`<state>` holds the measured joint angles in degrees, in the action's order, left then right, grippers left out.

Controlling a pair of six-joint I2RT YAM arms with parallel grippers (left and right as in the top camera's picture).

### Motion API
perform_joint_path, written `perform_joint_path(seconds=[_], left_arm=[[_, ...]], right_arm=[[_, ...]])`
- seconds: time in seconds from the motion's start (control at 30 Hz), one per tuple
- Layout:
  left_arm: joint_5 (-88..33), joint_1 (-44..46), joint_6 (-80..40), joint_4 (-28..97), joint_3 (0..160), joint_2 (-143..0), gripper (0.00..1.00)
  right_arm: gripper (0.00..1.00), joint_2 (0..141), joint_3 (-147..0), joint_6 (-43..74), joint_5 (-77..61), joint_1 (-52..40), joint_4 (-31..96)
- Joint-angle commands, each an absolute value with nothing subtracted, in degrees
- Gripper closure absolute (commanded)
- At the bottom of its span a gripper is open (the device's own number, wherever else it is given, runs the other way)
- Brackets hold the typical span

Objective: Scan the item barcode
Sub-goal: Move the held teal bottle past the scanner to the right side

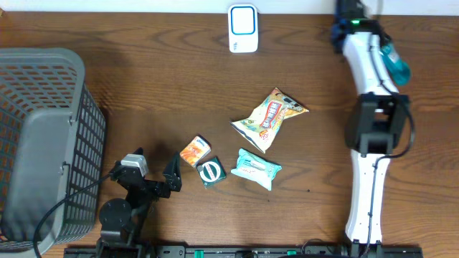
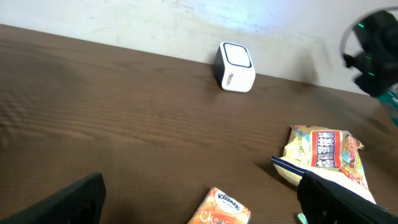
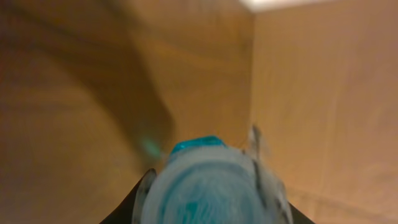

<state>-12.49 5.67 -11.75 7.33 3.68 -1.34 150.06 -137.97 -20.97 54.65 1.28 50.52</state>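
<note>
Jaws of the right gripper (image 3: 214, 202) are clamped on what looks like a teal-capped bottle (image 1: 396, 66), blurred at close range, at the far right of the surface (image 1: 143, 86) and well apart from the white scanner (image 1: 243, 29). Carrying it away from the scanner seems the step in hand. Next, the right gripper must open and let it go. The left gripper (image 2: 196, 208) has its jaws wide apart, holding nothing, near the orange packet (image 1: 195, 151).

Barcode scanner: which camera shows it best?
Left wrist. The white barcode scanner sits unobstructed, large, with its front window and printed side visible. Overhead shows it from straight above, small, by the far edge of the table. Right wrist misses it: only a blurred bottle fills that view.
</note>
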Motion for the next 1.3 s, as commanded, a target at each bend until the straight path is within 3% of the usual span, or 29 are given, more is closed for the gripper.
perform_joint_path(seconds=[0.0,0.3,0.57,0.83,0.97,1.27], left_arm=[[-12.4,5.54,-10.81,8.93,2.79,-1.37,0.02],[-12.4,5.54,-10.81,8.93,2.79,-1.37,0.02],[-12.4,5.54,-10.79,8.93,2.79,-1.37,0.02],[-12.4,5.54,-10.79,8.93,2.79,-1.37,0.02],[-12.4,5.54,-10.79,8.95,2.79,-1.37,0.02],[-12.4,5.54,-10.81,8.93,2.79,-1.37,0.02]], right_arm=[[0.99,145.49,-139.59,-11.62,52.88,6.94,54.06],[0.94,145.49,-138.89,-5.37,44.14,21.91,62.04],[0.82,145.49,-138.91,-2.74,37.65,25.74,64.62],[0.59,145.49,-138.91,-0.84,35.57,24.47,65.23],[0.38,145.49,-138.91,-0.38,35.4,23.59,65.84],[0.3,145.49,-138.91,0.86,34.72,22.15,66.92]])
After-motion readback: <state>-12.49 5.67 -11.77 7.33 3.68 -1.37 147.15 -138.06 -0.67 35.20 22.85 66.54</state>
